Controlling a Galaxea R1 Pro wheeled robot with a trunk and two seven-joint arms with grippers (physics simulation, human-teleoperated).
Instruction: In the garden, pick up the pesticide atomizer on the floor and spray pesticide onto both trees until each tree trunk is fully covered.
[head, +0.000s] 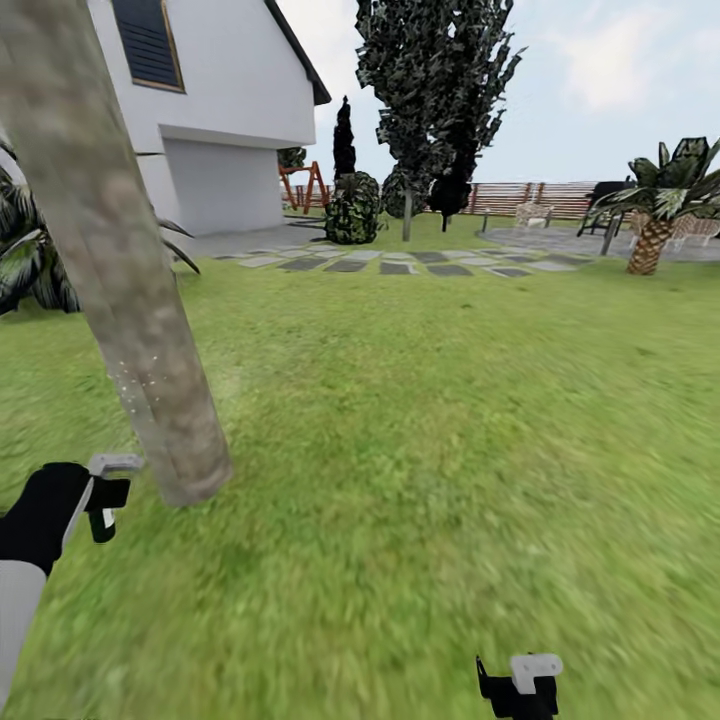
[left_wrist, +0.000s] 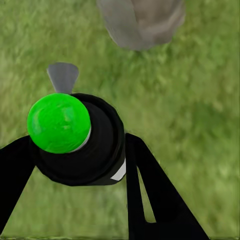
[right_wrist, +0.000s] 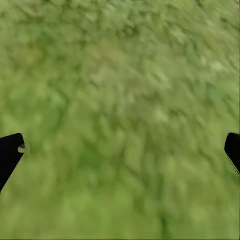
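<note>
The left tool (left_wrist: 75, 150) is clamped on the pesticide atomizer (left_wrist: 80, 137), a black bottle with a bright green cap and grey nozzle, near the pale mottled tree trunk (head: 120, 280); faint specks there are perhaps spray. The right tool (right_wrist: 120, 150) is spread wide, empty, over the lawn (head: 430, 430).

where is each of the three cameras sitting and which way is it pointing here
Head view: on the robot's head, facing forward and down over the lawn toward the house; left gripper beside the tree trunk, right gripper low.
Left wrist view: on the left arm, looking down along black fingers shut on the atomizer.
Right wrist view: on the right arm, facing grass between open fingertips.
Shared: head and left wrist views both show the trunk's base.
</note>
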